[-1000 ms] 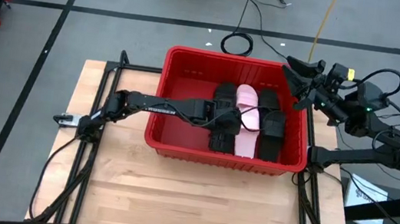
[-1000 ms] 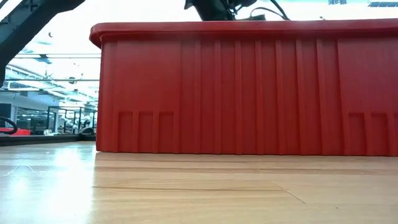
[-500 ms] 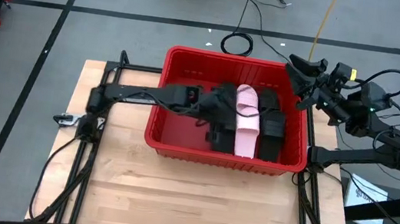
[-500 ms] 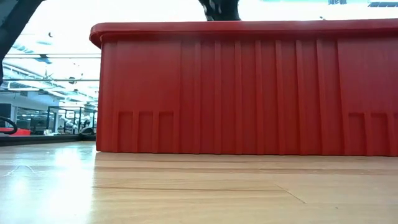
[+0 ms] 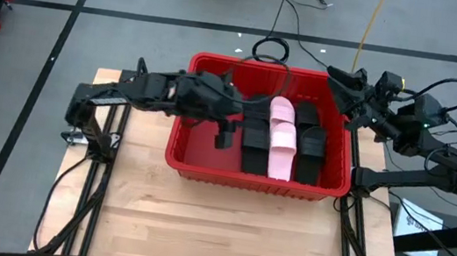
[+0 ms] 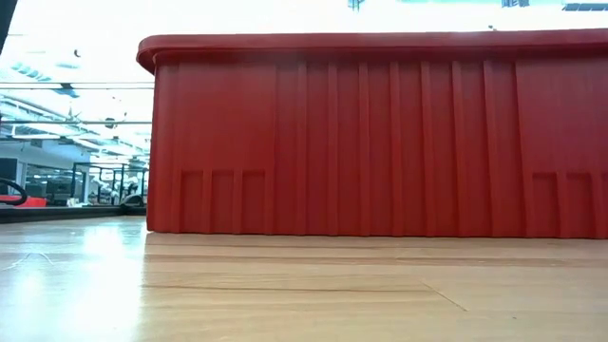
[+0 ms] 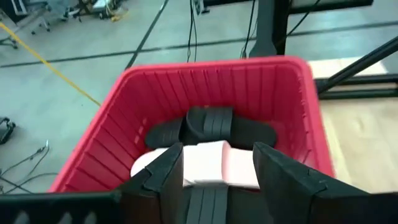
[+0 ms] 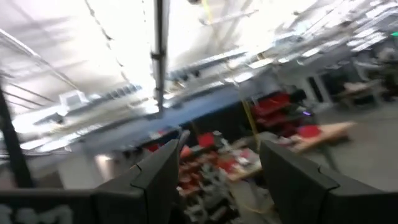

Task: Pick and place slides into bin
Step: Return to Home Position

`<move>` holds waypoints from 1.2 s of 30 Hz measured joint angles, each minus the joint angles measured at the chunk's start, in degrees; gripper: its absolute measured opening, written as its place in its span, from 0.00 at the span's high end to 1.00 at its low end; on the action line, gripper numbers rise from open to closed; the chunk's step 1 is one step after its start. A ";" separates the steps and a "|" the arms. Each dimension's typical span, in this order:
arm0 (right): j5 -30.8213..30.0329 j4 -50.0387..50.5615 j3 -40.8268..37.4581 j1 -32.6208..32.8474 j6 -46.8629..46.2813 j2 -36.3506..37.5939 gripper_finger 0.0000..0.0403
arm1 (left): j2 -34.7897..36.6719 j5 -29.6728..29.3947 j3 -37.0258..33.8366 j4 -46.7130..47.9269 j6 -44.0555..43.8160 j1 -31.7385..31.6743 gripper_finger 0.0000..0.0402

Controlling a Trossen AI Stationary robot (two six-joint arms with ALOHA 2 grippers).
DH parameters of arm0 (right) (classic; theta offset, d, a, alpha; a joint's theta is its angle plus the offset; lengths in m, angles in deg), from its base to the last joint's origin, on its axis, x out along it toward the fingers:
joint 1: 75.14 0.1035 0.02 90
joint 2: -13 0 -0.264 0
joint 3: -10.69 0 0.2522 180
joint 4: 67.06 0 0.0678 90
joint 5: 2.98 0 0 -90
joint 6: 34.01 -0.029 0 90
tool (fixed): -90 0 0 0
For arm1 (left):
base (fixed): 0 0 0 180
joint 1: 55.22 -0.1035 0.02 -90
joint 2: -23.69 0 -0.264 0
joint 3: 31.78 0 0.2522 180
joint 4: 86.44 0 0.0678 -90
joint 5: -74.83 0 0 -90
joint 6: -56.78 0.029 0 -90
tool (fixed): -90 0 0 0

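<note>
With the matte black and pale pink strapped slides (image 5: 281, 140) lying in the ribbed red plastic bin (image 5: 248, 180), the left pincer (image 5: 224, 134) hovers over it, apart and empty, and the right pincer (image 5: 347, 83) is apart beside its rim, so homing likely just needs a clear retreat.

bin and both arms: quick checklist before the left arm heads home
1. Left claw open and empty: ok.
2. Left claw up above the bin, off the slides: ok.
3. Every slide in view, the pink slide and the black slide among them, lies inside the bin: ok.
4. Full slide count: cannot tell, they overlap.
5. Right claw open and empty, by the bin's far right corner: ok.
</note>
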 joint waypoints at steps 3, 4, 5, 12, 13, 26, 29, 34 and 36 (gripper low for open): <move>4.43 -3.64 -0.02 -0.01 -1.21 -0.75 0.47 | 1.95 -0.03 0.00 -0.29 -1.05 0.87 0.54; 5.74 -5.46 0.00 0.01 -1.40 -1.19 0.47 | 2.61 -0.02 0.00 -0.26 -1.49 1.12 0.54; 7.00 -6.71 0.00 0.04 -1.76 -1.44 0.47 | 3.18 -0.04 0.00 -0.21 -1.94 1.49 0.54; 9.57 -13.95 0.00 2.89 -1.90 -4.07 0.47 | 6.42 -0.90 0.00 -0.14 -2.34 4.70 0.54; 9.58 -13.73 -0.02 3.23 -1.90 -4.10 0.47 | 7.09 -1.77 0.00 0.22 -2.34 5.27 0.54; 9.43 -15.13 -0.02 11.52 2.17 -1.49 0.47 | 16.77 -6.60 0.00 0.33 -4.30 8.02 0.54; 6.98 -15.41 -0.02 12.89 5.13 -0.94 0.47 | 18.15 -6.62 0.00 0.28 -3.74 8.04 0.54; 6.25 -14.93 -0.02 13.11 7.86 0.10 0.47 | 18.76 -6.62 0.00 0.16 -5.38 8.06 0.54; 6.38 -13.77 -0.02 13.12 10.10 0.54 0.47 | 18.81 -6.63 0.00 0.05 -6.76 8.06 0.54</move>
